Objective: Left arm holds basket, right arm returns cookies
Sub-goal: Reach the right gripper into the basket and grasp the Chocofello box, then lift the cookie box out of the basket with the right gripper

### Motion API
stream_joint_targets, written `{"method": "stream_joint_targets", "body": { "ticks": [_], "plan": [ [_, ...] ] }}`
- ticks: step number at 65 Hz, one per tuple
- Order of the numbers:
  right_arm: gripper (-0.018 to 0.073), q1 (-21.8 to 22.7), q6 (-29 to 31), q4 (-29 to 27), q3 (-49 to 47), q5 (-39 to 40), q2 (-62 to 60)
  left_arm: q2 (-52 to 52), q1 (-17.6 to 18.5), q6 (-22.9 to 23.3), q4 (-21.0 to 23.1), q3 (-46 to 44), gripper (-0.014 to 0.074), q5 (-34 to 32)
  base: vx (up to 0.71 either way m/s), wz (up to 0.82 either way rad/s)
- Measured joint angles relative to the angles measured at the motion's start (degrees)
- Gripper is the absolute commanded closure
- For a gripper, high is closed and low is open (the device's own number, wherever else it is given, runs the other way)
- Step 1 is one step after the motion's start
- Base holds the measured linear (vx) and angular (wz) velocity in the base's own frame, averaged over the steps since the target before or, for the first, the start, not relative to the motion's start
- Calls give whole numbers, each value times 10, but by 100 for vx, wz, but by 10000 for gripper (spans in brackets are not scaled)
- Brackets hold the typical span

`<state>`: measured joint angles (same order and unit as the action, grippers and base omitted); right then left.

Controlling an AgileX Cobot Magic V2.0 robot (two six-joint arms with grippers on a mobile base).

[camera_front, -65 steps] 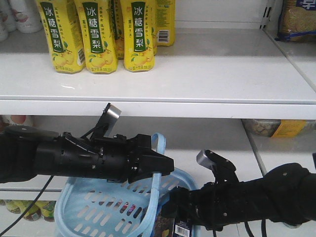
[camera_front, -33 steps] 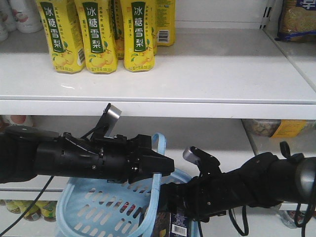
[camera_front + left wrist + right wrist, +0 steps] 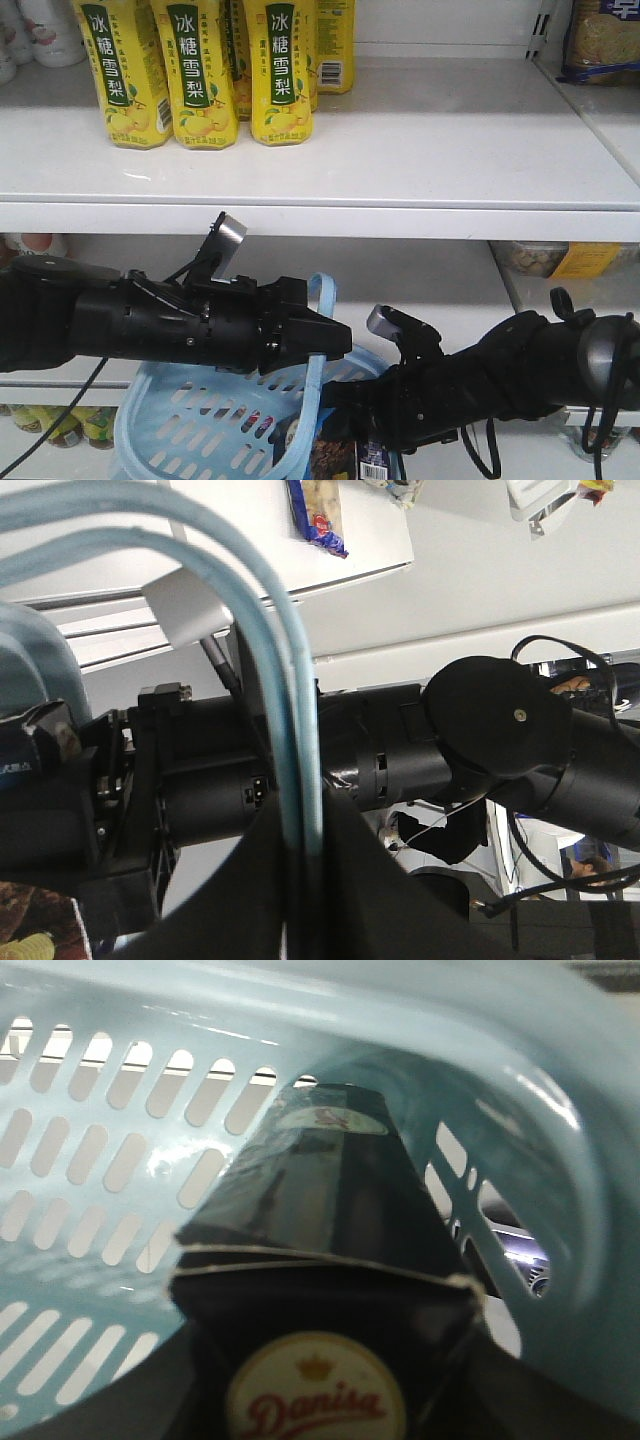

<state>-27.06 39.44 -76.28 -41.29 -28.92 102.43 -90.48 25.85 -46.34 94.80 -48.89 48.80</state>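
Exterior front-facing view: holding the basket (image 3: 155,400) up by its hoop handles (image 3: 320,300) in the closed left gripper (image 3: 338,340), clamping the right gripper (image 3: 350,412) onto the cookies (image 3: 335,458) standing roughly upright inside the basket's right end.

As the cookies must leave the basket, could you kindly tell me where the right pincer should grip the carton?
Probably best at the cookie carton's near end, by the round logo, coming in through the basket's open top. That end points toward the wrist camera, and the slotted walls close off its other sides.
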Motion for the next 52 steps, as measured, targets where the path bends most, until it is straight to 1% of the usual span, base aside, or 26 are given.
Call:
{"method": "stream_joint_targets", "body": {
  "ticks": [8, 25, 37, 44, 52],
  "plan": [
    [368, 0, 1, 1, 0, 0, 0, 0, 0, 0, 0, 0, 599, -1, 0, 0],
    [367, 0, 1, 2, 0, 0, -1, 0, 0, 0, 0, 0, 599, -1, 0, 0],
    [367, 5, 1, 21, 2, 0, -32, 0, 0, 0, 9, 0, 599, 0, 0, 0],
    [367, 21, -5, 30, 12, -1, -65, 0, 0, 0, 10, 0, 599, 0, 0, 0],
    [367, 53, -12, 41, 30, -10, -103, 0, 0, 0, 10, 0, 599, 0, 0, 0]
  ]
}}
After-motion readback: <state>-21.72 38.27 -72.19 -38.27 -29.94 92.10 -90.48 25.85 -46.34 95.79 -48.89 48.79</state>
